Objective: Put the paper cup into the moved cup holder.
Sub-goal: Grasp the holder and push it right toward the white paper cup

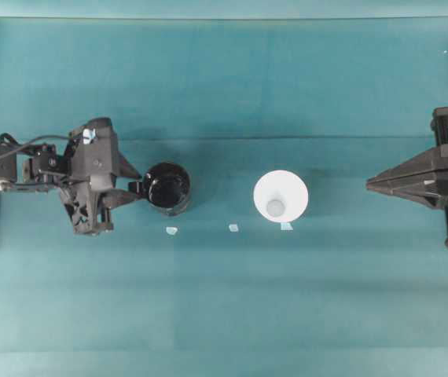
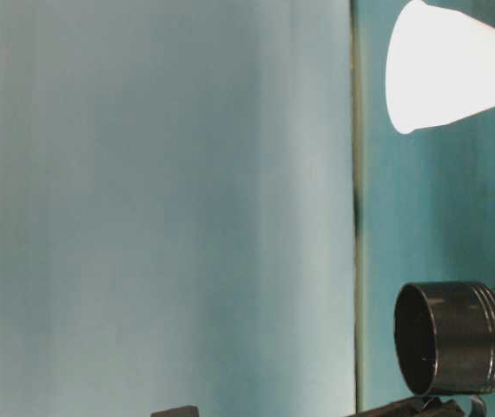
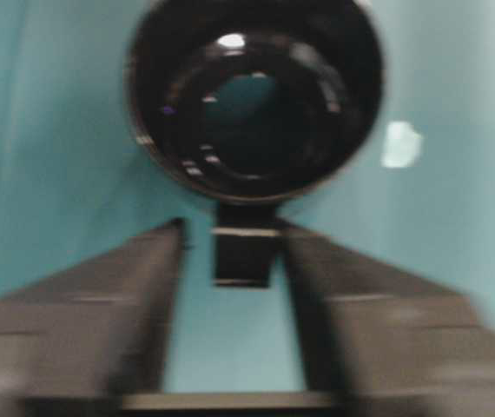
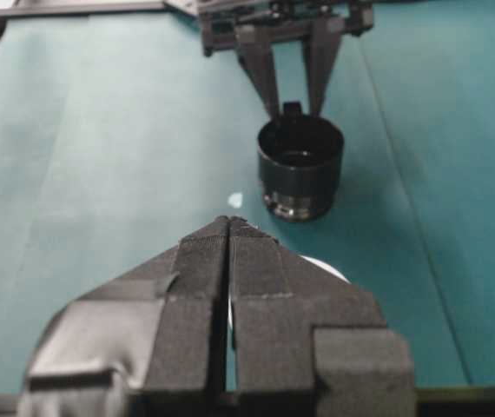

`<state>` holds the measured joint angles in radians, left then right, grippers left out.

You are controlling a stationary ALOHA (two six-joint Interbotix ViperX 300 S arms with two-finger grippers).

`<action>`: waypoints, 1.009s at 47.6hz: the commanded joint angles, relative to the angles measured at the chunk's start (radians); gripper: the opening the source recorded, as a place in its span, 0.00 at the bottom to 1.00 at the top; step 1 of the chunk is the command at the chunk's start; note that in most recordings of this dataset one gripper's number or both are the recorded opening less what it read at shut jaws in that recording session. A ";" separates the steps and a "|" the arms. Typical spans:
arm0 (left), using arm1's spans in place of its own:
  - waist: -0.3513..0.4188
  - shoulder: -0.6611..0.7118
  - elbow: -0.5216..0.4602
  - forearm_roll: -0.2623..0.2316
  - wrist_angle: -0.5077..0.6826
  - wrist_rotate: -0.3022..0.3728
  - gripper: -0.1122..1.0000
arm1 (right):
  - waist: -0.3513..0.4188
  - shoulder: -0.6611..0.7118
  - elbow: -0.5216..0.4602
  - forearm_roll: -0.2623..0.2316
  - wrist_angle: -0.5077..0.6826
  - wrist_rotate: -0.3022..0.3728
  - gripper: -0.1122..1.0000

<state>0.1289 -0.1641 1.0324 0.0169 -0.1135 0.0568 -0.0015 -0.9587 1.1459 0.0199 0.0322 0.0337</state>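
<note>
The plain white tapered paper cup (image 1: 280, 196) stands well right of the glossy black round cup holder (image 1: 167, 188). The left gripper (image 1: 134, 188) narrowly brackets the holder's small handle (image 3: 243, 252); contact unclear. The right gripper (image 1: 372, 184), beyond the paper cup, is pressed together, empty.

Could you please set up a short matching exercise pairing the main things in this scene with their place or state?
Things:
1. cup holder
2. paper cup
3. left gripper
4. right gripper

States:
A. shut, holding nothing, at the right edge
B. white, standing alone mid-table
C. fingers either side of a small black handle
D. glossy black, left of centre

Pairs: 1-D, 2-B, 3-C, 4-A
</note>
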 commanded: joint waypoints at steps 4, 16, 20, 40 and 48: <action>-0.020 -0.003 -0.008 0.002 -0.009 0.018 0.28 | -0.002 0.008 -0.025 0.003 0.008 0.009 0.11; -0.020 -0.002 -0.012 0.002 -0.009 0.020 0.28 | -0.002 0.008 -0.025 0.003 0.017 0.009 0.11; -0.020 -0.008 -0.017 0.002 -0.029 0.018 0.28 | -0.002 0.009 -0.025 0.003 0.017 0.009 0.11; -0.048 0.028 -0.117 0.002 -0.097 0.017 0.28 | -0.002 0.009 -0.025 0.003 0.017 0.009 0.11; -0.067 0.064 -0.170 0.002 -0.097 0.018 0.28 | -0.002 0.008 -0.025 0.003 0.017 0.009 0.11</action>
<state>0.0736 -0.1120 0.9050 0.0169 -0.2010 0.0721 -0.0015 -0.9572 1.1459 0.0215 0.0537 0.0337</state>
